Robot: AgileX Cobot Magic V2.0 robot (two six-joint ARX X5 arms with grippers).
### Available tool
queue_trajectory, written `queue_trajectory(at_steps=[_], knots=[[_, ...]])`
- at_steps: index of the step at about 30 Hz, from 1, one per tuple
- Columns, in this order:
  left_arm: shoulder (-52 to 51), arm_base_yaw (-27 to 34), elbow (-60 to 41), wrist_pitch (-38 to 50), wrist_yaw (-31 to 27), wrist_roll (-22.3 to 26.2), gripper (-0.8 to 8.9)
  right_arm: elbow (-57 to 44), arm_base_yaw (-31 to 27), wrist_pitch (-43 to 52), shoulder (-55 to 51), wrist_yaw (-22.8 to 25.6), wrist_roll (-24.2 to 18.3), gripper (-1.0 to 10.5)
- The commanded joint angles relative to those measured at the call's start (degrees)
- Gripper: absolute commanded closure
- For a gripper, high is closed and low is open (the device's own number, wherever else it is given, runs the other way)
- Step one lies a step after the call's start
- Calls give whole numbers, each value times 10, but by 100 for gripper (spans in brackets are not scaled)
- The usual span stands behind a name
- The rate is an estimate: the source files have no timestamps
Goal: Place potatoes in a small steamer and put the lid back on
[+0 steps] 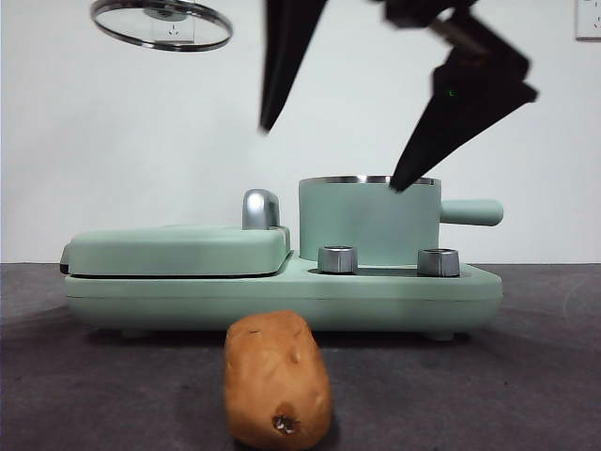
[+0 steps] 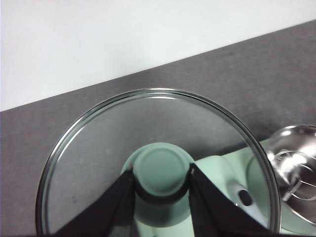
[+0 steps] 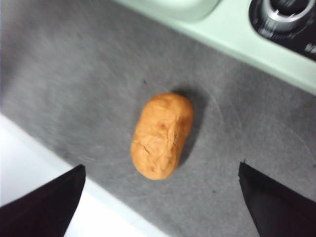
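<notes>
The potato [image 1: 277,380] lies on the grey desk [image 1: 526,376] just in front of the mint-green cooker base [image 1: 282,296], its dark-spotted end pointing away from the cooker. The small steamer [image 1: 368,221] stands uncovered on that base, beside the flat lidded griddle [image 1: 178,249]. The left claw [image 2: 162,185] is closed around the green knob of the glass lid [image 2: 98,148], holding it high above the griddle. The right claw [image 3: 163,202], jaws spread wide and empty, hangs above the potato, seemingly well clear of it.
</notes>
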Motion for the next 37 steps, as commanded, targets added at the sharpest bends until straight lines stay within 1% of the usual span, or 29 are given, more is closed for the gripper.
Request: queue_trajectory(at_steps=[1,4,6,12,21,24,28,32,35,37], knots=[[0,11,24,17,-1,3,800,47,19,-30,62,15,9,453],[0,22,24,16,0,1,800,88,30,-53,117,31,5,453],[0,27,24,16,0,0,800,102,35,-54,145,30,4,453],[0,34,24,18,0,-1,800,110,40,-47,205,29,2,453],[0,36,24,18,0,-1,800,110,40,-21,254,15,-19,453],[0,36,24,18,0,-1,800,110,40,-15,263,12,-38,454],[0,36,24,18,0,-1,800,110,40,-17,271,7,-47,524],[0,36,24,17,0,-1,800,110,40,-18,276,-7,-54,567],[0,36,24,17,0,-1,800,110,40,-20,281,-8,-59,664],[0,36,24,17,0,-1,800,110,40,-20,287,-20,-65,696]])
